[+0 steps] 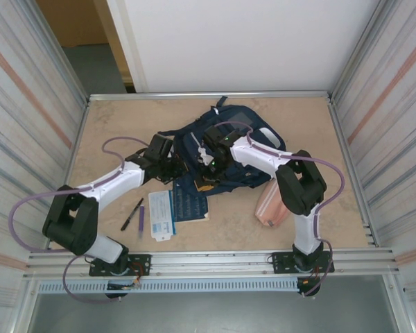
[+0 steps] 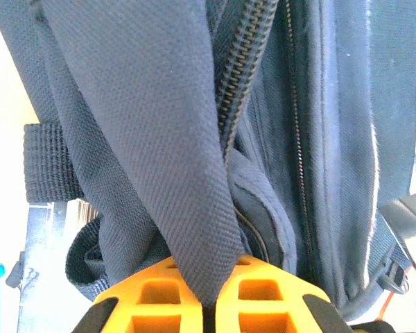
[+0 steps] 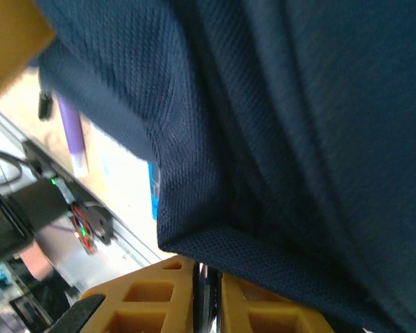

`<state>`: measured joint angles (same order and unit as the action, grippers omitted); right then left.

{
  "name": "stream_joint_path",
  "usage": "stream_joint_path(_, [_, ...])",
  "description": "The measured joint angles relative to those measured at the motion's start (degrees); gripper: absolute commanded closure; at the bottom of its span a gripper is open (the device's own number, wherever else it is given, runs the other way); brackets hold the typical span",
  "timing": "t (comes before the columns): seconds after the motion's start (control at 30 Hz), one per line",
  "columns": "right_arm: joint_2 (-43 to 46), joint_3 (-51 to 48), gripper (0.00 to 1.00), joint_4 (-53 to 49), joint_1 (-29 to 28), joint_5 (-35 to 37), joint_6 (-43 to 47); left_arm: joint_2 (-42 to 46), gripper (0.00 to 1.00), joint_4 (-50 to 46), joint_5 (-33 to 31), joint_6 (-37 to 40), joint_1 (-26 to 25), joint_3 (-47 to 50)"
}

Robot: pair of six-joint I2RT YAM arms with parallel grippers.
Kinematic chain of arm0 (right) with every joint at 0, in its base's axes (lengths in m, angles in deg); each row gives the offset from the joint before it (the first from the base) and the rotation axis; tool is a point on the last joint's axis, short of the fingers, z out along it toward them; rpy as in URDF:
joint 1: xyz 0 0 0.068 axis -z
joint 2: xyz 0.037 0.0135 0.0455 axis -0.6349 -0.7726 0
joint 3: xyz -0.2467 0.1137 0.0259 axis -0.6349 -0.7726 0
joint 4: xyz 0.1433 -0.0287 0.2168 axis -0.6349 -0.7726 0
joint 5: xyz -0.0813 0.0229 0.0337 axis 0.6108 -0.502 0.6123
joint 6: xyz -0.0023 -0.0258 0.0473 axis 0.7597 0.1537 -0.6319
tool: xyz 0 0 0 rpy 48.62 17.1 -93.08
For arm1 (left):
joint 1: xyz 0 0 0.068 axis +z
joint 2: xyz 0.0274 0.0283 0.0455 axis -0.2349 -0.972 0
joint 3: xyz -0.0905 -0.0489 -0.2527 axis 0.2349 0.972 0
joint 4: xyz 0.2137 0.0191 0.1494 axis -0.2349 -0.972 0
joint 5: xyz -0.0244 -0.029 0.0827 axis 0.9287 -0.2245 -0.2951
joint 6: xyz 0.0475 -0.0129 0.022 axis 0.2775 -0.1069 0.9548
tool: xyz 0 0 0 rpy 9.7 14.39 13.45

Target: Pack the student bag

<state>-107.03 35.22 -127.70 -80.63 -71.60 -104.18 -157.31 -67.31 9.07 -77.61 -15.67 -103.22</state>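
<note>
Navy-blue fabric backpack (image 3: 277, 125) covers most of the frame. Right end effector (image 3: 208, 267) at bottom, orange fingers (image 3: 159, 295) nearly together, hem across the tips, pinch unclear. Purple pen (image 3: 73, 135) lies left on beige worktop (image 3: 125, 215).

Bright even light, soft shadows; blurry right wrist view, blown-out left wrist background.

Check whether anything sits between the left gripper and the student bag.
Nothing visible does. In the left wrist view the left gripper is shut directly on a fold of the student bag, with the navy fabric pinched between its orange fingers.
</note>
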Motion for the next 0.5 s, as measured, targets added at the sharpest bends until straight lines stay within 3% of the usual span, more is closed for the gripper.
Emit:
stream_joint_path(0.23, [3.0, -2.0, 0.87, 2.8, 5.7, -0.5, -4.8, 0.3, 0.99, 4.4, -1.4, -1.3, -2.1, 1.8])
stream_joint_path(0.37, [6.4, -3.4, 0.83, 3.0, 10.6, -1.9, -3.7, 0.3, 0.66, 5.4, -1.3, -1.3, -2.8, 2.2])
stream_joint_path(0.5, [7.3, -6.6, 0.79, 5.9, 11.0, -2.2, -0.7, 0.5, 0.61, 4.9, -0.3, -0.6, -2.8, 2.5])
